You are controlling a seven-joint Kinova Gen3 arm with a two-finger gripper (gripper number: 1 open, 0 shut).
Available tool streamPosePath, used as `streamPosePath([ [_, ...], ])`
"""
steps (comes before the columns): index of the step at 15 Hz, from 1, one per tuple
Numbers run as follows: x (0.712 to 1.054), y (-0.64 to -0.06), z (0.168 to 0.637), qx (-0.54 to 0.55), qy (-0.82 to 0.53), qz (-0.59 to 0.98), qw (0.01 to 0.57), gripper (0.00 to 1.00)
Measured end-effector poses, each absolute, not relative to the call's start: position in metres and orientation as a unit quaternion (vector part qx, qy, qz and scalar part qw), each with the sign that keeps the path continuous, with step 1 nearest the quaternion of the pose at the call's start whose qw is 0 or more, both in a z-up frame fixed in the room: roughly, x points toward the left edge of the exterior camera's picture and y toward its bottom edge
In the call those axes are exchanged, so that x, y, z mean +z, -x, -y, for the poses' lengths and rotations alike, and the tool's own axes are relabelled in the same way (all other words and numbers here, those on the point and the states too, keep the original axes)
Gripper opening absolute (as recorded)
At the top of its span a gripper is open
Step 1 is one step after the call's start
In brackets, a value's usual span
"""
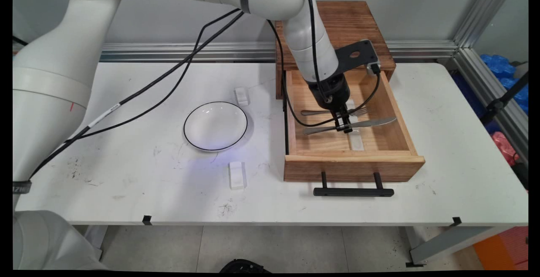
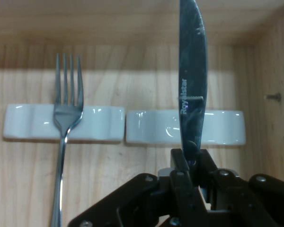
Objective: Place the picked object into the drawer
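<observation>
My black gripper (image 1: 346, 126) (image 2: 191, 163) reaches down into the open wooden drawer (image 1: 353, 165) and is shut on a steel table knife (image 1: 373, 122) (image 2: 191, 80) near its middle. The knife lies level over a white cutlery rest (image 2: 227, 127), its blade toward the drawer's right wall. A steel fork (image 1: 358, 110) (image 2: 66, 118) lies just behind it on a second white rest (image 2: 28, 124), parallel to the knife. The two rests sit end to end on the drawer floor (image 2: 132, 61).
The drawer sticks out of a wooden cabinet (image 1: 337, 23) at the back of the white table (image 1: 455, 142); its black handle (image 1: 353, 191) faces the near edge. A white bowl with a dark rim (image 1: 215, 126) sits to the left, with white blocks behind (image 1: 241, 96) and in front (image 1: 236, 175).
</observation>
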State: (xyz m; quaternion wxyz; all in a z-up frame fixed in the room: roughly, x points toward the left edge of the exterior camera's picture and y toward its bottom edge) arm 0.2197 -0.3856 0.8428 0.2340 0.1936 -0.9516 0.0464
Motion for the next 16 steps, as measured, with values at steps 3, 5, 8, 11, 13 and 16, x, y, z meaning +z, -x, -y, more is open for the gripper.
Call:
streamPosePath([
  [3,0.839,-0.218,0.387,0.045,-0.195,0.951,0.234,0.00],
  [5,0.836,-0.217,0.387,0.045,-0.197,0.951,0.235,0.00],
  [8,0.832,-0.216,0.388,0.044,-0.198,0.951,0.234,0.00],
  [11,0.827,-0.215,0.388,0.041,-0.199,0.951,0.233,0.00],
  [13,0.824,-0.214,0.387,0.039,-0.199,0.951,0.232,0.00],
  [16,0.819,-0.214,0.386,0.036,-0.199,0.952,0.231,0.00],
])
